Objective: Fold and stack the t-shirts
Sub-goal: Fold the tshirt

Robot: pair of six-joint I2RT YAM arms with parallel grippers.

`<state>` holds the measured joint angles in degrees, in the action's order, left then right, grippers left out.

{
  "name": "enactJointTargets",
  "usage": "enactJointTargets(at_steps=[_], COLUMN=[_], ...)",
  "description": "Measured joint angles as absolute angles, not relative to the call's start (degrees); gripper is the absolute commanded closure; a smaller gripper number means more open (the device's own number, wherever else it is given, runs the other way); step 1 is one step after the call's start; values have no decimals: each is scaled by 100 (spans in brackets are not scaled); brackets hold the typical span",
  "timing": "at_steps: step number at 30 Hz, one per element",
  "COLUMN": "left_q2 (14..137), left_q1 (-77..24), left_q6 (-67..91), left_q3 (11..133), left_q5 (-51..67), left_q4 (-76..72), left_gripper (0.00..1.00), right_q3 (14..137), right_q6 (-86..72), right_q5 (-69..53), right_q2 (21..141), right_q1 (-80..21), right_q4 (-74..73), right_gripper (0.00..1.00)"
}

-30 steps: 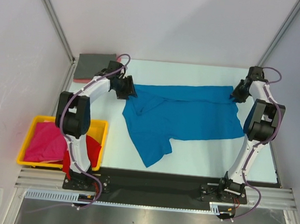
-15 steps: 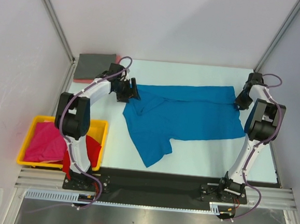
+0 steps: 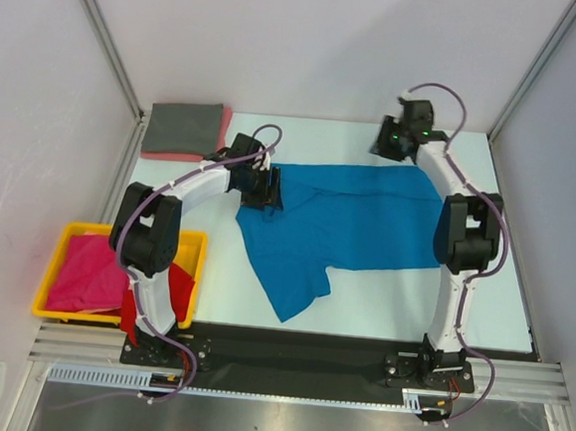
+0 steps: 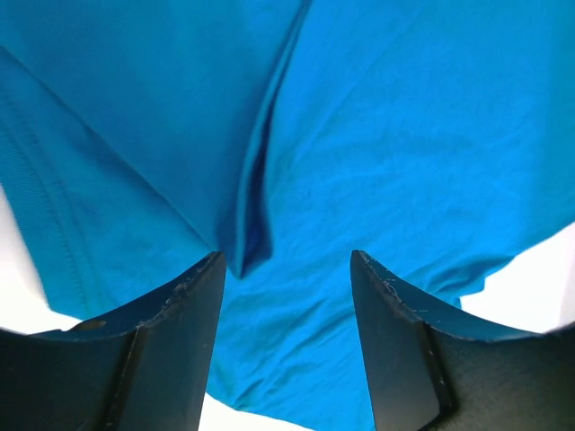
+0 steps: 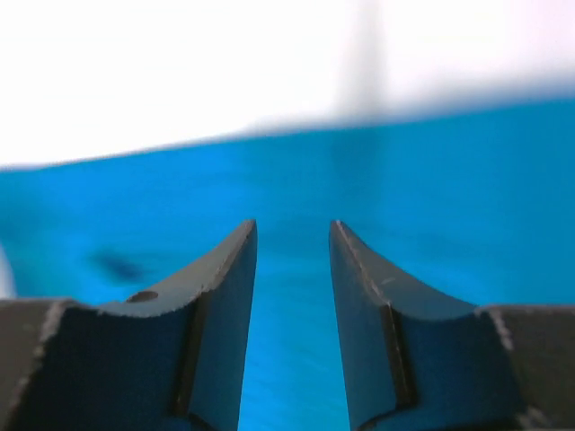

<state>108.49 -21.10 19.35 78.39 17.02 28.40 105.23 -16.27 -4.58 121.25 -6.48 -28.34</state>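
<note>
The bright blue t-shirt (image 3: 352,226) lies open across the middle of the counter (image 3: 390,308), its body running from the centre toward the right of the overhead view and one sleeve trailing down toward the lower centre. My left hand (image 3: 267,189) sits over the shirt's upper left corner. In the left wrist view that hand (image 4: 286,260) is spread wide, its two fingers (image 4: 175,314) well apart with nothing between them. Below the gap the blue cloth (image 4: 404,135) shows a soft ridge that runs down from the top of the frame and ends between the tips. My right hand (image 3: 385,145) is at the upper centre of the overhead view, by the shirt's far edge. From the right wrist camera, this hand (image 5: 292,229) has its fingers (image 5: 220,287) parted by a narrow gap and gripping nothing. The blue cloth (image 5: 503,197) beyond them is blurred, with the pale counter above it. In the upper left of the overhead view a dark grey t-shirt (image 3: 183,127) lies folded on top of a salmon pink t-shirt (image 3: 178,155), of which only the edges show. At the lower left, the yellow bin (image 3: 189,237) holds a crumpled magenta t-shirt (image 3: 84,274), and a red t-shirt (image 3: 180,289) hangs over the bin's right side.
</note>
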Motion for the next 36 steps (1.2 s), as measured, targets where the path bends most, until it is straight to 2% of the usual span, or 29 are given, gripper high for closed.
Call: enactJointTargets(at_steps=[5, 12, 26, 36], left_q2=[10849, 10862, 11080, 11113], left_q1=[-2084, -2082, -2082, -2080], left_q6=[1892, 1887, 1898, 1898], left_q3=[7832, 7647, 7424, 7424], left_q5=[1605, 1584, 1678, 1678], left_q4=[2842, 2788, 2722, 2707], left_gripper=[34, 36, 44, 44], right_q3=[11231, 11509, 11515, 11389], right_q6=[-1695, -1841, -1946, -1951], right_q5=[-1879, -2821, -3028, -3081], right_q2=[12801, 13740, 13939, 13939], right_q1=[-1500, -2228, -2292, -2305], right_q4=[-2080, -1839, -1846, -1828], right_gripper=[58, 64, 67, 69])
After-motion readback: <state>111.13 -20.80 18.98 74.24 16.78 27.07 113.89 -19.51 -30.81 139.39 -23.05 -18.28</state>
